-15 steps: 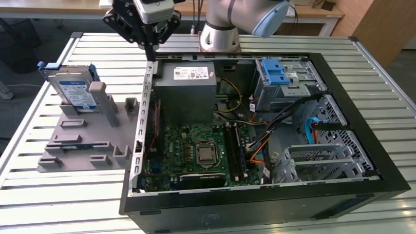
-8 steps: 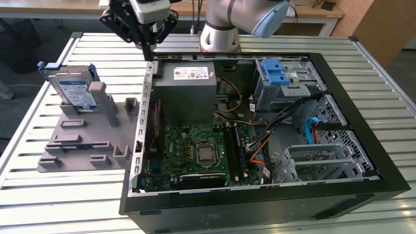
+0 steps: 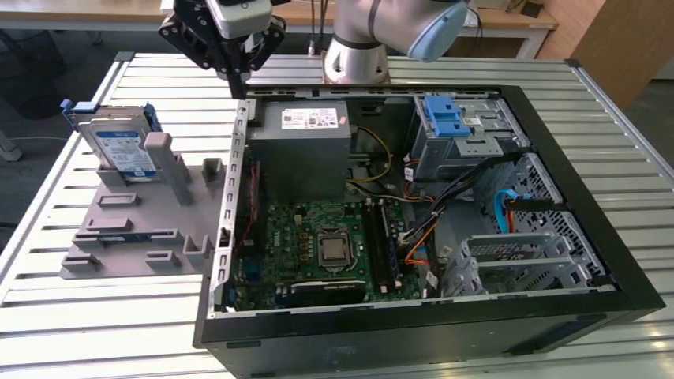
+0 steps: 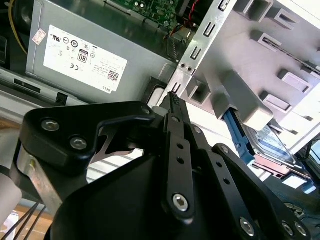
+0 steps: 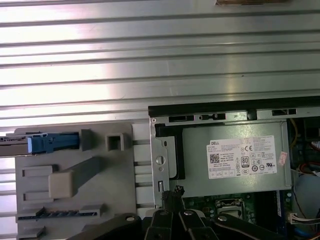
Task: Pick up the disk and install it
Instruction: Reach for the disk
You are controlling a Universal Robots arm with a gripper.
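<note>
The disk [image 3: 118, 147], silver in its blue carrier, stands on edge in a slot of a grey holding fixture [image 3: 137, 230] on the slatted tabletop [image 3: 106, 324], at the exterior view's left. Judging by the fixture's shape, it props the drive upright so its top edge is free to be gripped from above. Just beside the fixture, an open computer case [image 3: 421, 330] lies on its side with its interior facing up. That exposes the grey power supply [image 3: 305, 150] and a drive cage with a blue latch [image 3: 447, 118]. The arm's gripper [image 3: 234, 77] hangs above the case's far left corner, well apart from the disk. In the second wrist view its fingers [image 4: 173, 107] look drawn together on nothing, so the pickup has not yet begun.
</note>
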